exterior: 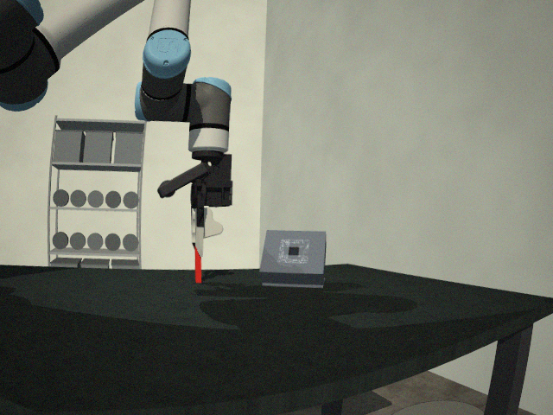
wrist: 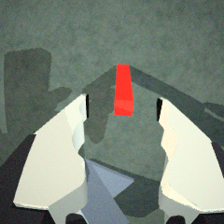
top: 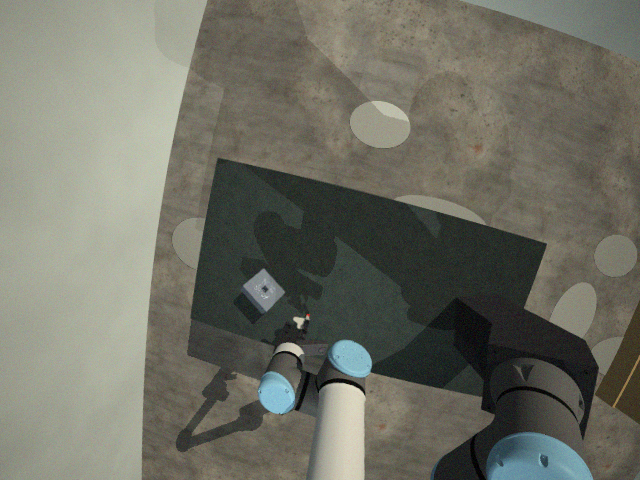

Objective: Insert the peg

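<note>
The red peg (exterior: 198,270) stands upright on the dark table top, left of the grey sloped panel (exterior: 293,257) with its square dark hole (exterior: 293,251). My gripper (exterior: 200,250) hangs straight over the peg, with its fingertips around the peg's upper end. In the wrist view the peg (wrist: 123,91) stands between the two pale fingers of the gripper (wrist: 122,105), with a clear gap on each side, so the gripper is open and touches nothing. A corner of the panel (wrist: 100,191) shows at the bottom. From above, the peg is close to the panel (top: 263,289).
The table's near edge (top: 232,356) lies close below the gripper in the top view. The robot base (top: 522,361) stands at the table's right end. A shelf (exterior: 96,192) with boxes and discs stands by the far wall.
</note>
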Robot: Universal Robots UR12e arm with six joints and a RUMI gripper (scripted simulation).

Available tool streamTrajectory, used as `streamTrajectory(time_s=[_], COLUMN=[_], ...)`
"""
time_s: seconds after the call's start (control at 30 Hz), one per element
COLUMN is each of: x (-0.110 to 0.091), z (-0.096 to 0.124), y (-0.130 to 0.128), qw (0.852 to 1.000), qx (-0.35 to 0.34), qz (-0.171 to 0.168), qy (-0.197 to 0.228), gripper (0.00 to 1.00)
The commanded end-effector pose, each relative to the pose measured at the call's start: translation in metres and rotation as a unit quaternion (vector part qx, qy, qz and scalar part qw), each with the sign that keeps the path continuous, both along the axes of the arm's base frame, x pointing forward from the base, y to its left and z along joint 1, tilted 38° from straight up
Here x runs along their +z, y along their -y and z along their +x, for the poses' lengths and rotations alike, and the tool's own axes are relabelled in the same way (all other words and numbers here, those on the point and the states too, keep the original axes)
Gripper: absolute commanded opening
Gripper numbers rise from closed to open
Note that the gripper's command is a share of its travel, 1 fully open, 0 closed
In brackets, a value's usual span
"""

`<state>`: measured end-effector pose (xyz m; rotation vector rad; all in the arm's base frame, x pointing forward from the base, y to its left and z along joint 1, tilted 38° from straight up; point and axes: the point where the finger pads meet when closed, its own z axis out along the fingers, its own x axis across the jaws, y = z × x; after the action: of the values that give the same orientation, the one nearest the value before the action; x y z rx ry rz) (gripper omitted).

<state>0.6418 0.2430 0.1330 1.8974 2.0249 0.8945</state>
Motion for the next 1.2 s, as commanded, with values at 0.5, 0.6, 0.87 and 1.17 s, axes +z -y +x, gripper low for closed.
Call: streamTrajectory(time_s=[0.5,0.6,0.87,1.17], x=[0.001,0.001,0.009,0.057], z=[0.0,0.0,-0.006,-0.039], y=[0.0,0.0,0.003,0.02], qw=[1.0,1.0,1.0,1.0], qx=[0.0,0.0,0.0,0.0], qz=[0.0,0.0,0.0,0.0], qy=[0.0,0.0,0.0,0.001], gripper=[0.11,0.07,0.0,0.0])
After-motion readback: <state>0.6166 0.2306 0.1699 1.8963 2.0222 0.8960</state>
